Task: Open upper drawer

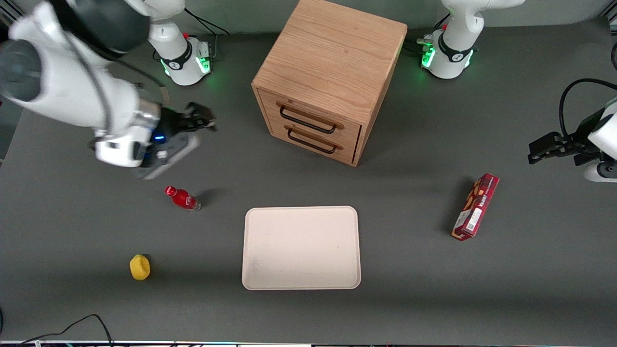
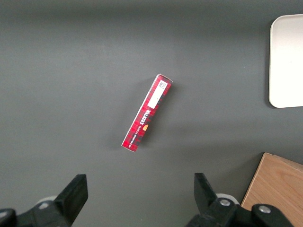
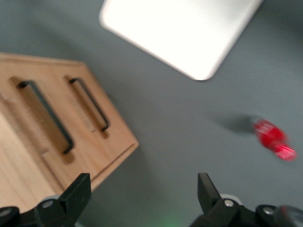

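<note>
The light oak cabinet (image 1: 332, 62) stands at the middle of the table, with both drawers shut. The upper drawer (image 1: 315, 112) has a long black wire handle (image 1: 308, 121); the matching lower drawer (image 1: 318, 147) sits under it. My right gripper (image 1: 200, 118) is open and empty. It hovers above the table, off to the side of the cabinet toward the working arm's end, well apart from the handles. In the right wrist view the upper drawer's handle (image 3: 45, 116) and the lower handle (image 3: 90, 104) show, with the open gripper (image 3: 143, 184) over bare table beside the cabinet's corner.
A cream tray (image 1: 301, 247) lies nearer the front camera than the cabinet. A red bottle (image 1: 183, 198) and a yellow object (image 1: 140, 267) lie toward the working arm's end. A red box (image 1: 476, 206) lies toward the parked arm's end.
</note>
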Tool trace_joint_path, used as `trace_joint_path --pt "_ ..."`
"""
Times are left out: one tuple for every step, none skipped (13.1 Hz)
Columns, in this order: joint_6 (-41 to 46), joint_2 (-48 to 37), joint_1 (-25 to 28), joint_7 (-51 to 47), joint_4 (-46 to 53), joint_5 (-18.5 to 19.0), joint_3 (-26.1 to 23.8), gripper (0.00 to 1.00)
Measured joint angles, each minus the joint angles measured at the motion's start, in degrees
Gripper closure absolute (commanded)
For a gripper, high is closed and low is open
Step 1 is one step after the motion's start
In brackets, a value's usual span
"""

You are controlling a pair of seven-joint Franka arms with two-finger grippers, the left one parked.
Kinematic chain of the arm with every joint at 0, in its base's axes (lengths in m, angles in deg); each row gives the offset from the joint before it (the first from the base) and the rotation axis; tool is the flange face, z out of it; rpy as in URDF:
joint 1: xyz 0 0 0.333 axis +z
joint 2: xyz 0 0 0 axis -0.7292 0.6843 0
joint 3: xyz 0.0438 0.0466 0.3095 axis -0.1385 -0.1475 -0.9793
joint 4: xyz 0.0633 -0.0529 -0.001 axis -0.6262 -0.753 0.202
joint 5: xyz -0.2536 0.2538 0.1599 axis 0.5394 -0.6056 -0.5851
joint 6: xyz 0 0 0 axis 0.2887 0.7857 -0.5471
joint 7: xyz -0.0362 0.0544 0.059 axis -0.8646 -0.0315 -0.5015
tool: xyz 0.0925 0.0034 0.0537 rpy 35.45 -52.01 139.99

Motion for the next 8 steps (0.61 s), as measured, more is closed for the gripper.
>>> trace_joint_path --pt "-1.3 1.9 1.4 0.0 0.5 0.0 -1.8 0.00" --pt "-2.5 3.7 2.6 0.2 1.0 0.0 -3.0 0.00" --pt "-3.6 5.4 3.6 1.0 1.3 0.0 -4.2 0.00" --pt "-4.9 6.9 4.3 2.7 1.5 0.1 -5.5 0.00" --pt "-6.4 8.3 4.9 4.6 1.6 0.3 -6.5 0.00" --pt "-8.2 9.5 5.7 6.0 1.7 0.6 -7.5 0.00" --pt "-9.1 10.4 6.2 6.8 1.7 0.8 -8.0 0.00" --pt "-9.8 11.2 6.5 7.5 1.7 1.1 -8.5 0.00"
